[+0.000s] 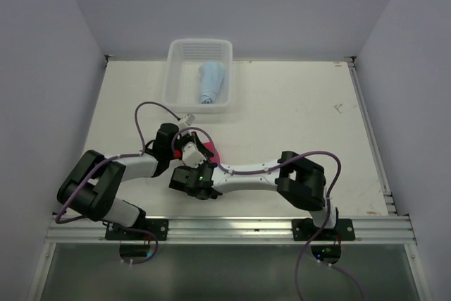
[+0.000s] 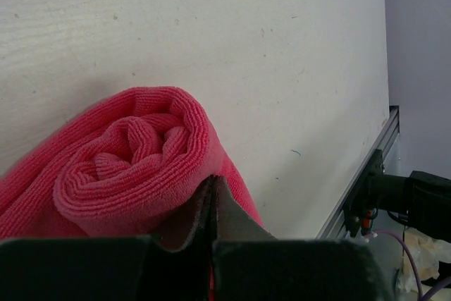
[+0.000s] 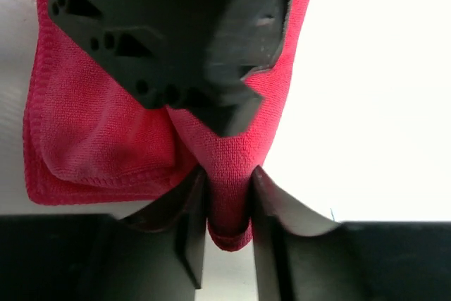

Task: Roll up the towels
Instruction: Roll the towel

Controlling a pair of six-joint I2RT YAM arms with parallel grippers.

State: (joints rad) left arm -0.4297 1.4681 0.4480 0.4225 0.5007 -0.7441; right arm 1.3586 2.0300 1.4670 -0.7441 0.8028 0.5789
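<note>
Hands: left hand point(image 2: 213, 192), fingers pressed together, tips at the coiled end of the pink towel point(image 2: 134, 153), which lies partly rolled on the desk point(image 2: 246, 33) near the arm bases; right hand point(image 3: 229, 181), narrow, pinching a fold of that towel. Beyond them, the blue towel point(image 1: 211, 82) lies bundled in the white basket point(image 1: 176, 68) at the desk's far edge.

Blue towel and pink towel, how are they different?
The blue towel lies in the basket; the pink towel lies on the table. Nothing touches the blue towel; the right gripper pinches a fold of the pink towel. The blue towel is rolled up; the pink towel is only partly rolled.
</note>
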